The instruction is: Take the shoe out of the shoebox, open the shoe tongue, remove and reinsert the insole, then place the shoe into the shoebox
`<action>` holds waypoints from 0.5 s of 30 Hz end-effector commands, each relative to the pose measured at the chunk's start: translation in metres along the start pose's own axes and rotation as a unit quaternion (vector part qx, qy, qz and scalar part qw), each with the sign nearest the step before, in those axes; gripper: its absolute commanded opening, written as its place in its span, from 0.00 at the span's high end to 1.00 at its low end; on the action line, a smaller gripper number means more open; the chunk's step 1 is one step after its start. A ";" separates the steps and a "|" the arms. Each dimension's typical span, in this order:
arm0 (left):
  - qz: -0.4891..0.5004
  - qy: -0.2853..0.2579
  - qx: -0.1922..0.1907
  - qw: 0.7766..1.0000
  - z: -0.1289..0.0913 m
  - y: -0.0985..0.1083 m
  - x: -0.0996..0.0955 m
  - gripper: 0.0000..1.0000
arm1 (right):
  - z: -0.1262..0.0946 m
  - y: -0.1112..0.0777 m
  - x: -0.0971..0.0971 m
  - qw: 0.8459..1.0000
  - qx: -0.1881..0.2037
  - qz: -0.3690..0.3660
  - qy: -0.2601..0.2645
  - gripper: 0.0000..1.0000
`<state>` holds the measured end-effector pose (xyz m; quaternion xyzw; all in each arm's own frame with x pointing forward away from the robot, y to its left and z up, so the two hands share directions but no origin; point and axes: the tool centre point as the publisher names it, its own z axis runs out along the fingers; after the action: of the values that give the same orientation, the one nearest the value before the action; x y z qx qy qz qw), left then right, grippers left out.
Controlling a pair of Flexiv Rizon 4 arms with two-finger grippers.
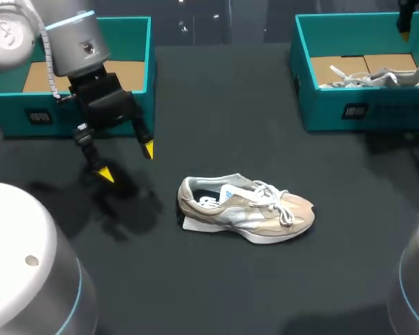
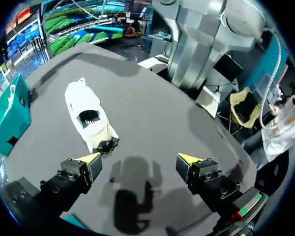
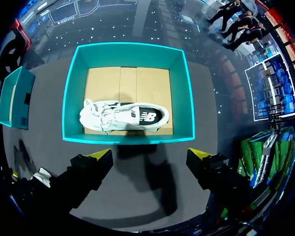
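One shoe (image 1: 246, 209) out; my left gripper (image 1: 126, 162) beside it, spread empty (right gripper (image 3: 150, 156) likewise). Tongue (image 1: 230, 192), insole (image 1: 207, 202), reboxing seemingly pending.

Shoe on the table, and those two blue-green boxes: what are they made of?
The shoe looks like soft beige fabric, maybe with suede patches, and shinier silvery side panels. It has white cord laces and a pale sole that is probably rubber. The left shoebox and right shoebox look like cardboard, with matte teal walls and plain brown flaps on the floor inside.
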<state>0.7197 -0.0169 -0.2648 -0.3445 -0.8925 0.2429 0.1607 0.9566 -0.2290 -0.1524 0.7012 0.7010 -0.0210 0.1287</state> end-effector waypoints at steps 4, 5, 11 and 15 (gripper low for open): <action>-0.066 -0.044 0.092 0.993 0.005 0.006 0.005 0.00 | 0.000 0.000 0.000 1.000 0.001 0.000 0.000 0.00; -0.078 -0.056 0.106 0.990 0.007 0.009 0.006 0.00 | 0.000 0.000 0.000 1.000 0.001 0.000 0.000 0.00; -0.126 -0.117 0.186 0.967 0.028 0.029 0.016 0.00 | 0.000 0.000 0.000 1.000 0.001 0.000 0.000 0.00; -0.157 -0.138 0.244 0.947 0.043 0.034 0.015 0.00 | 0.000 0.000 0.000 1.000 0.001 0.000 0.000 0.00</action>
<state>0.7156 0.0010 -0.3047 -0.1791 -0.8943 0.3696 0.1777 0.9566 -0.2290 -0.1524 0.7012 0.7010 -0.0210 0.1287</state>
